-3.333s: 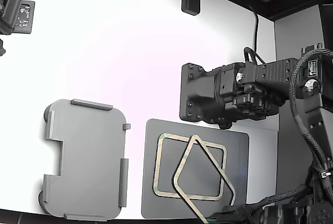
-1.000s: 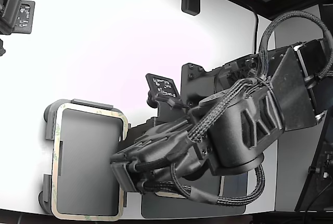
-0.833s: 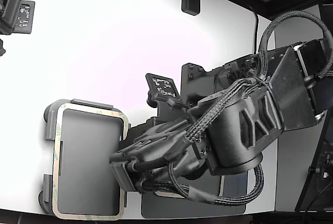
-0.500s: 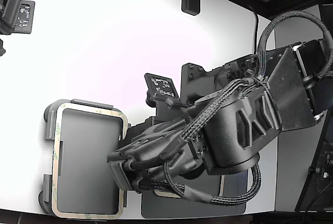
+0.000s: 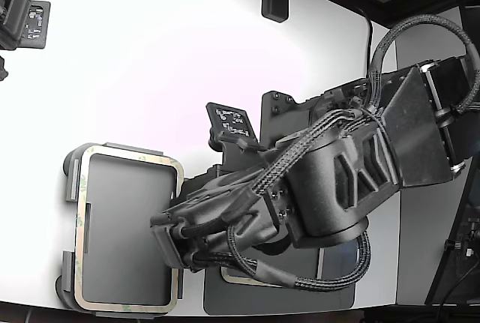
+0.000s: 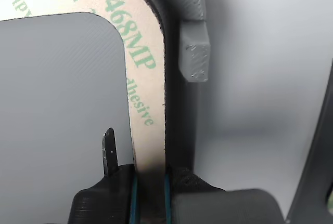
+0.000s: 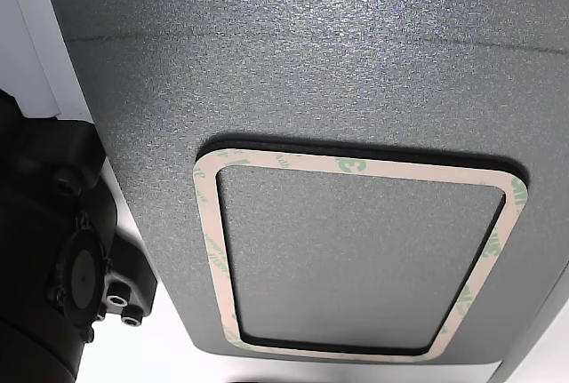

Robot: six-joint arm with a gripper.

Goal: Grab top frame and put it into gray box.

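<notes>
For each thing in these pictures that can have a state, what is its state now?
top frame: lying flat in the gray box, one long side clamped by the hand.
gray box: holds the top frame, its tabs outside the frame's edge.
hand: shut on the top frame's strip.
second frame: lying flat on the dark mat, untouched.
dark mat: flat on the table, carrying the second frame.

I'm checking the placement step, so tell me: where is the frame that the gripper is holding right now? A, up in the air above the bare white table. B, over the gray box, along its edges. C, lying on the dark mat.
B: the top frame lies along the gray box's edges, its side pinched by the gripper.
</notes>
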